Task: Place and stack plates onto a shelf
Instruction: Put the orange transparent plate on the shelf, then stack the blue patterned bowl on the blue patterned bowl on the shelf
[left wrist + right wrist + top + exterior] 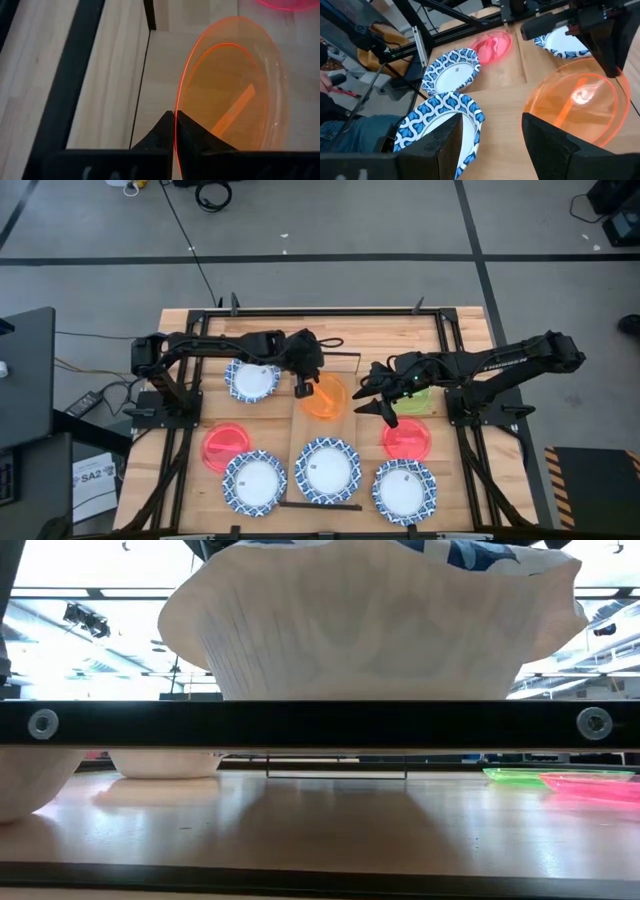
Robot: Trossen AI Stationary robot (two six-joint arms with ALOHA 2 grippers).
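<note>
My left gripper (303, 387) is shut on a see-through orange plate (326, 397) over the far part of the shelf (325, 428), a long light-wood board down the table's middle. A blue-rimmed white plate (328, 470) sits on the shelf's near part. My right gripper (375, 398) hangs open just right of the orange plate, with nothing between its fingers (445, 145). Under the right arm lies a yellow-green plate (417, 402). On the table are red-pink plates (228, 445) (407, 438) and more blue-rimmed plates (252, 380) (255, 482) (405, 490). My left gripper pinches the orange plate's rim (176, 111) on its far side, one finger inside the rim and one outside. The fingers slant down from the far left. The plate sits tilted; whether its bottom touches the shelf I cannot tell.
Black frame rails (330, 311) border the table, and thin black rails (320, 505) end the shelf. In the low view a plate (380, 620) stands close over a black bar (320, 725). A person's leg (350, 135) shows beyond the table in the right wrist view.
</note>
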